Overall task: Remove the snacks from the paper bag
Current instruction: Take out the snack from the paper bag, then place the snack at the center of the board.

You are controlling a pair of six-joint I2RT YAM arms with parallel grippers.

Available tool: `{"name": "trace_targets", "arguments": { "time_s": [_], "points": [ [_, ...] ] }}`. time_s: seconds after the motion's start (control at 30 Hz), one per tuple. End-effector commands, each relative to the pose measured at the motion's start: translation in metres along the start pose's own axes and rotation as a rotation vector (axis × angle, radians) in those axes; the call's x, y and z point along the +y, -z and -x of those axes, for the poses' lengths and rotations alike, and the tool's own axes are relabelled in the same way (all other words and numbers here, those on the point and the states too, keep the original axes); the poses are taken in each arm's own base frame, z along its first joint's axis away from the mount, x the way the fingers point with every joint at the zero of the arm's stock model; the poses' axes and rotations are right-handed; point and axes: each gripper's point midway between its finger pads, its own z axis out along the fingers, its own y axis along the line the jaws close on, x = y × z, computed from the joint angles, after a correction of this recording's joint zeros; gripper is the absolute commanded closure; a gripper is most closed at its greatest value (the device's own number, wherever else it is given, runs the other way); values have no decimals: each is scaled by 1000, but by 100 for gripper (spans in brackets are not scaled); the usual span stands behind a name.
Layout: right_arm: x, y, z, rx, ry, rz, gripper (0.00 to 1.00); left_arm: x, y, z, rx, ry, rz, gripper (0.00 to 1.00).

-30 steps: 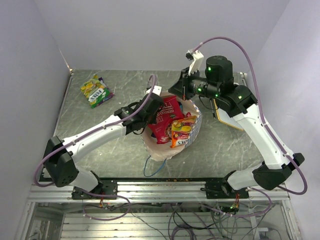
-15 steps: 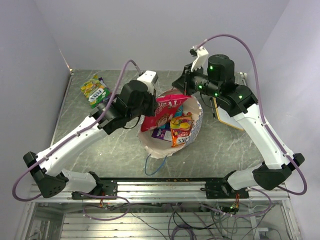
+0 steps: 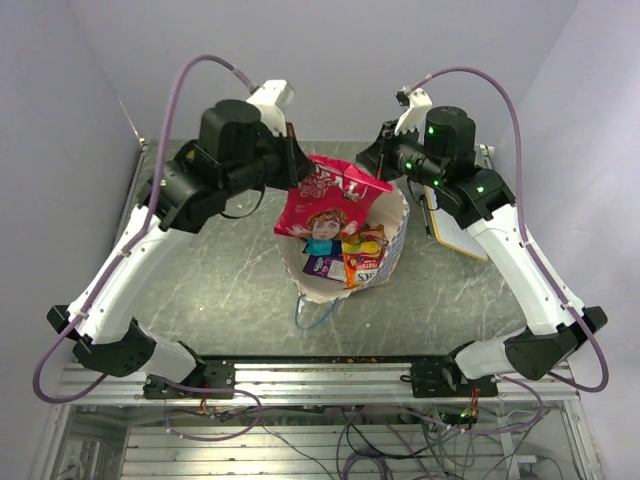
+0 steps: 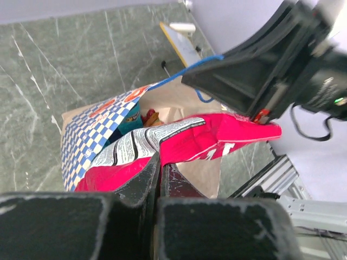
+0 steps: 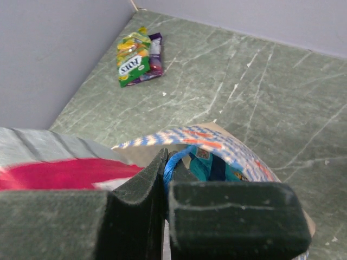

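Note:
The paper bag (image 3: 392, 255), blue-and-white checkered outside and cream inside, lies open on the table. My left gripper (image 3: 296, 172) is shut on a large red-pink snack packet (image 3: 325, 200) and holds it up at the bag's mouth; it also shows in the left wrist view (image 4: 206, 143). My right gripper (image 3: 381, 172) is shut on the bag's blue string handle (image 5: 176, 162) at the bag's far rim. An orange packet (image 3: 365, 258) and a purple packet (image 3: 322, 267) lie inside the bag. A yellow-green packet (image 3: 190, 180) lies on the table at far left.
A flat white board with a tan edge (image 3: 452, 230) lies right of the bag, under the right arm. The bag's other blue handle (image 3: 312, 312) trails toward the front edge. Walls close in at the left and back.
My left gripper has lifted the red-pink packet almost straight up, partly out of the bag. The right gripper has stayed on the handle.

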Motion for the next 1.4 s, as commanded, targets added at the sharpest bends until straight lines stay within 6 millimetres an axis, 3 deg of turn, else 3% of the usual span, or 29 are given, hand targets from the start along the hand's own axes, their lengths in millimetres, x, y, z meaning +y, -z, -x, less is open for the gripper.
{"name": "trace_targets", "arguments": {
  "time_s": [0.0, 0.17, 0.3, 0.47, 0.67, 0.87, 1.13, 1.27, 1.37],
  "points": [
    [-8, 6, 22, -113, -14, -13, 100, -14, 42, 49, -89, 24, -86, 93],
    [-11, 5, 11, -97, 1, -6, 100, -13, 73, 87, -203, 30, -73, 93],
    [-8, 10, 10, -74, 30, 8, 100, 1, 89, 108, -308, 82, 12, 93],
    [6, 23, 15, -71, 41, 66, 100, 59, 107, 110, -434, 255, 309, 93],
    [22, 33, 24, -121, 32, 146, 100, 103, 117, 87, -457, 340, 529, 93],
    [21, 42, 33, -141, 73, 129, 100, 137, 126, 60, -425, 361, 722, 93],
    [26, 49, 30, -148, 71, 149, 100, 152, 78, -13, -288, 488, 691, 93],
    [25, 52, 34, -155, 90, 140, 100, 163, 45, -38, -219, 554, 646, 93],
    [25, 51, 32, -150, 89, 146, 100, 190, 31, -64, -137, 559, 692, 93]
  ]
}}
